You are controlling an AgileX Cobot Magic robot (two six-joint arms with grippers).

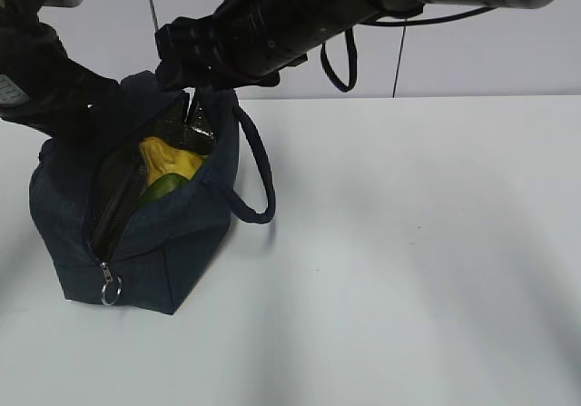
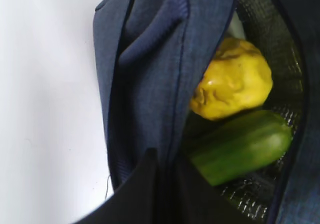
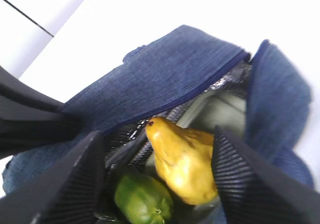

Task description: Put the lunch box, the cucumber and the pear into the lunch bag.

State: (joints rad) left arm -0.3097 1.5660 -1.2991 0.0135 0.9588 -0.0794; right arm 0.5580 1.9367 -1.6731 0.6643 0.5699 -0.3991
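The navy lunch bag (image 1: 172, 242) stands open at the left of the table. Inside it the yellow pear (image 1: 168, 161) rests against the green cucumber (image 1: 163, 188). Behind the pear (image 3: 185, 159) a pale sage surface shows, the lunch box (image 3: 215, 111), mostly hidden. My left gripper (image 2: 165, 156) is shut on the bag's top edge (image 2: 150, 73) and holds the opening wide. My right gripper (image 3: 157, 134) hovers over the mouth, open, its ribbed fingers (image 3: 75, 179) standing either side of the pear. In the left wrist view the cucumber (image 2: 240, 144) lies below the pear (image 2: 232, 78).
One loop handle (image 1: 259, 170) hangs off the bag's right side and the silver zip ring (image 1: 111, 290) dangles at its near corner. The right arm (image 1: 300, 15) crosses above the bag from the upper right. White table (image 1: 408, 242) stretches to the right.
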